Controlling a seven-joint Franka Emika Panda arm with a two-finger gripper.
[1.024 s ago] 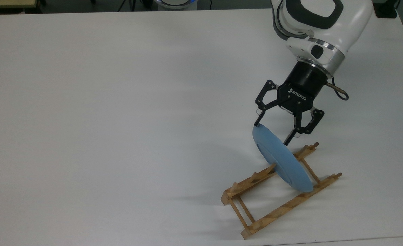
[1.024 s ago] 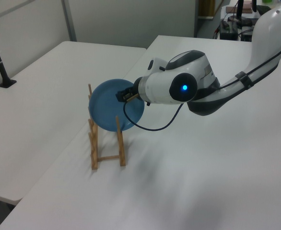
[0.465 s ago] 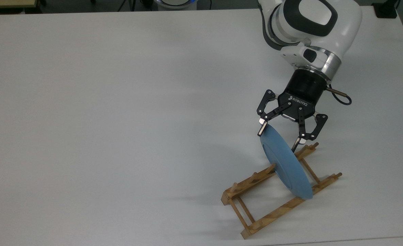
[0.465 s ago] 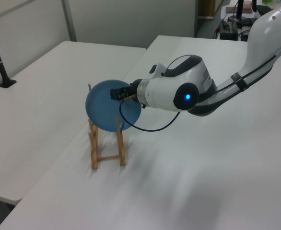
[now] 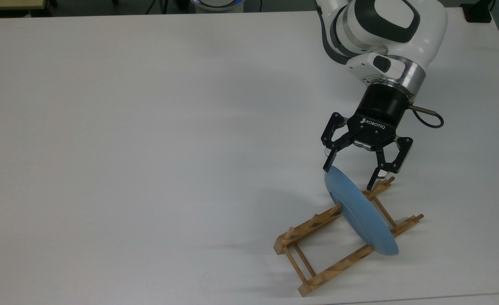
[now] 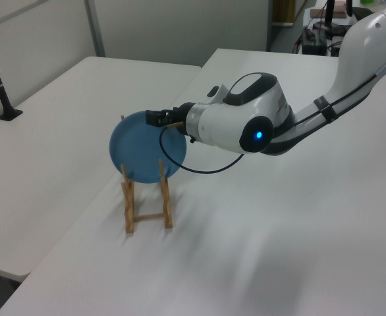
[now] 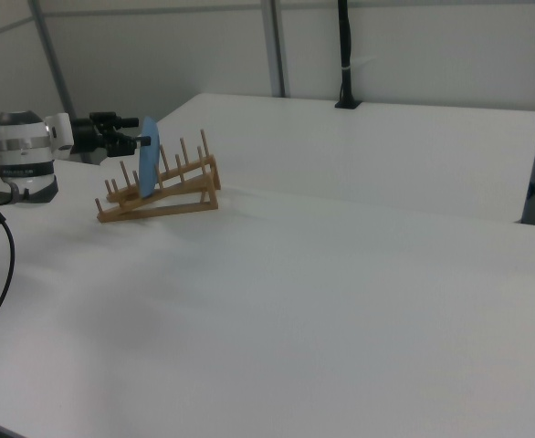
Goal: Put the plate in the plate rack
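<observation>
The plate (image 5: 360, 214) stands on edge in the rack (image 5: 342, 237), between the pegs; the hand (image 5: 349, 177) is wide open around its top rim; pull straight back, touching nothing.

Matt blue plate (image 5: 359, 212); wooden rack (image 5: 312, 228)

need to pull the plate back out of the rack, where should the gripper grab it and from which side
Grip the plate at its upper rim, one finger on each face. It stands on edge between the pegs of the plate rack, so only that rim is free. Probably come from above, at the top view's upper end, where the open gripper sits now; the rails block lower approaches.
</observation>
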